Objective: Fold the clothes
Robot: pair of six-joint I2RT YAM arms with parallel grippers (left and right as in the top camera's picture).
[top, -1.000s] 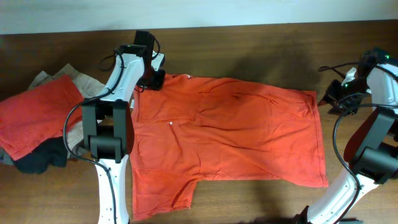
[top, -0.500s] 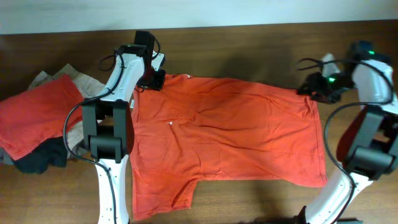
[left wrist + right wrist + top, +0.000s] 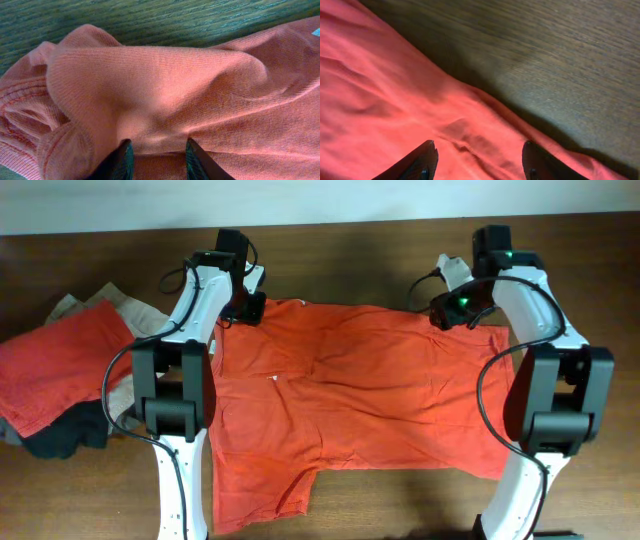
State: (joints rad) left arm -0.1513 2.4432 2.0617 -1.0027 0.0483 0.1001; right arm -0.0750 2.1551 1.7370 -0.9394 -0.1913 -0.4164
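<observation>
An orange-red T-shirt (image 3: 370,390) lies spread flat across the middle of the table. My left gripper (image 3: 248,308) rests at the shirt's far left corner. In the left wrist view its jaws (image 3: 157,145) stand partly open, with a raised fold of the shirt (image 3: 160,75) bulging ahead of them. My right gripper (image 3: 447,310) hovers over the shirt's far edge, right of the middle. In the right wrist view the gripper (image 3: 480,147) is open above the red cloth (image 3: 380,100), with bare table just beyond the hem.
A pile of clothes sits at the left edge: a red shirt (image 3: 60,365) on top, a beige garment (image 3: 110,300) behind it and a dark one (image 3: 60,440) underneath. Brown wooden table (image 3: 350,250) runs along the far side, below a white wall.
My right arm has swung in from the table's right edge to the shirt's far edge, and its jaws have widened. The left arm has stayed put.
</observation>
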